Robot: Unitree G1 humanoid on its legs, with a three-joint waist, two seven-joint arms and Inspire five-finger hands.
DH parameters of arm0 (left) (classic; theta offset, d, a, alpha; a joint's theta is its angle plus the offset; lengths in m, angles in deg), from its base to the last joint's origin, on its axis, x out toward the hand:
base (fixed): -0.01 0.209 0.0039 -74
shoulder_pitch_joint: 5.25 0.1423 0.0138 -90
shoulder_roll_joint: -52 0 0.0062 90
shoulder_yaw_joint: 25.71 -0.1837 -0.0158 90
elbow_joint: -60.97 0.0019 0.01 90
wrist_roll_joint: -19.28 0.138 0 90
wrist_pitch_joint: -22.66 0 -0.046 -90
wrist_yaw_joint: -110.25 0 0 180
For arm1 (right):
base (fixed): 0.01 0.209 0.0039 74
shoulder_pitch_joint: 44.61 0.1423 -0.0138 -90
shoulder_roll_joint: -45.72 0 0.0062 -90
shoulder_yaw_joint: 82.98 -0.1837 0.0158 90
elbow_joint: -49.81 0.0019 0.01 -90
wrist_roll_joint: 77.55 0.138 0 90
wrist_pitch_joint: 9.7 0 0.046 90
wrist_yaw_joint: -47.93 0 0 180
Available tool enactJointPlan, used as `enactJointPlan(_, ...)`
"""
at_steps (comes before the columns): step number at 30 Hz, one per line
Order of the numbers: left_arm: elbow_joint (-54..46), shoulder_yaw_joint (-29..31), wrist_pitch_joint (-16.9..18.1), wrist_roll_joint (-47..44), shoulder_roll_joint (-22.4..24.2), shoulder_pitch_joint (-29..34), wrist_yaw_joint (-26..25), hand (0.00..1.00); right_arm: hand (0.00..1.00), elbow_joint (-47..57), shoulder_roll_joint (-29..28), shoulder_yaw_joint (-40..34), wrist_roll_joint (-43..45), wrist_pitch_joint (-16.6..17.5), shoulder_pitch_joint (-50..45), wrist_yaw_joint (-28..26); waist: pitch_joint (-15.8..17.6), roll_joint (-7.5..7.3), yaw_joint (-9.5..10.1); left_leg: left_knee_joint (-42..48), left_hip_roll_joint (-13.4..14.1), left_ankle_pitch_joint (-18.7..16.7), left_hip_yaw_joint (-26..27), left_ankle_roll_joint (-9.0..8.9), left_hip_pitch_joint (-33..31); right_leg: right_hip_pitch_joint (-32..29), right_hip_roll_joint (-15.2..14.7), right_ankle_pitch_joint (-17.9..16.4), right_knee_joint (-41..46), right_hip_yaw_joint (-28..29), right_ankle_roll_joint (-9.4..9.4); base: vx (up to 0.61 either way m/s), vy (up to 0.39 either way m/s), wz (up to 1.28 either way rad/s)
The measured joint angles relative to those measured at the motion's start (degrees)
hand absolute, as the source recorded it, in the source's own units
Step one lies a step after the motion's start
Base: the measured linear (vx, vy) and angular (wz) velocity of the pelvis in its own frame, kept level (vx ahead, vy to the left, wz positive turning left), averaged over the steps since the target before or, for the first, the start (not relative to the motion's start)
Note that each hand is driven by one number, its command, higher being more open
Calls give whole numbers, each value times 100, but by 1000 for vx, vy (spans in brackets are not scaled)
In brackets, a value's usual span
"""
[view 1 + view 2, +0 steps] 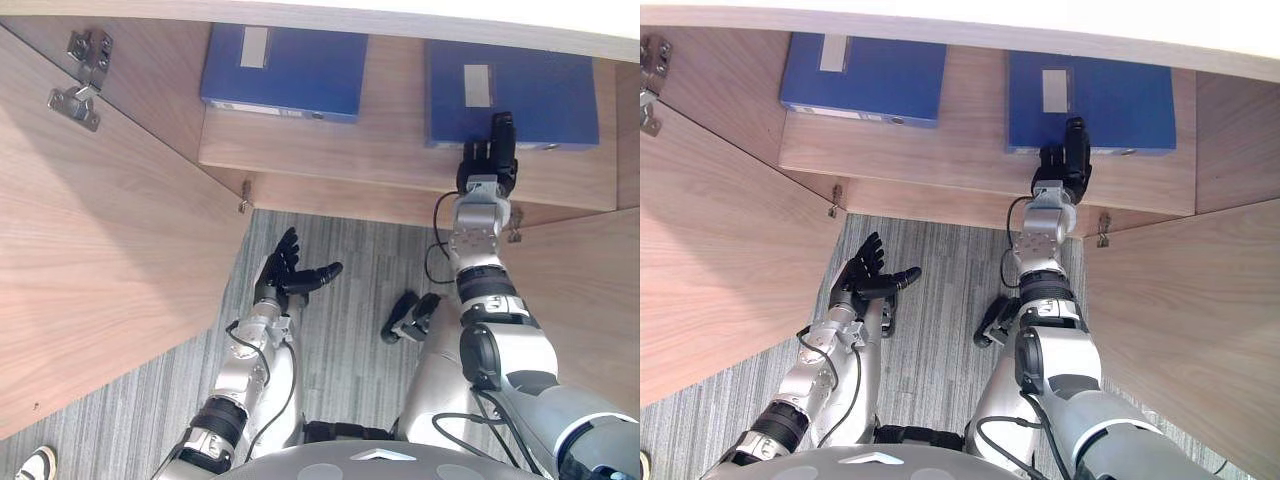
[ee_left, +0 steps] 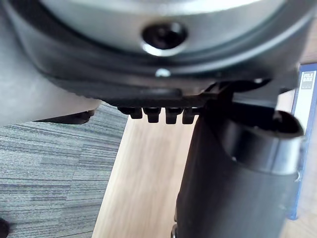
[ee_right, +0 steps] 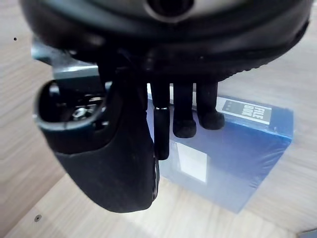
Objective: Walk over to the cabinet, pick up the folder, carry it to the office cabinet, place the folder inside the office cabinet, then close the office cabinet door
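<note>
Folder: flat blue slab, white label, lay at wood-grain shelf's right end | right hand: curled fingers at its front edge | left hand: spread.

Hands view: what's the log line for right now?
right hand: closed, at right folder | left hand: open, empty, above carpet | left folder: on shelf | door: open

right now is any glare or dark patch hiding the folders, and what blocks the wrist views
left eye view: even light, no glare on the left folder or right folder; the cabinet top edge is the brightest strip. right wrist view: the right robot hand covers much, the right folder shows evenly lit past its fingers. left wrist view: the left robot hand blocks most, carpet beyond.
</note>
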Motion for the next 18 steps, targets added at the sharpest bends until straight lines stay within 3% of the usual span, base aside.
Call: enactJointPlan(18,105,-15,-52,-138,102,-133,1,100,0,-115,204,-226,-16,96,132,-23,-10,135,147,-411,-97,198,-184,-69,71,209,-3,3,-279,-284,-3,18,-1,6)
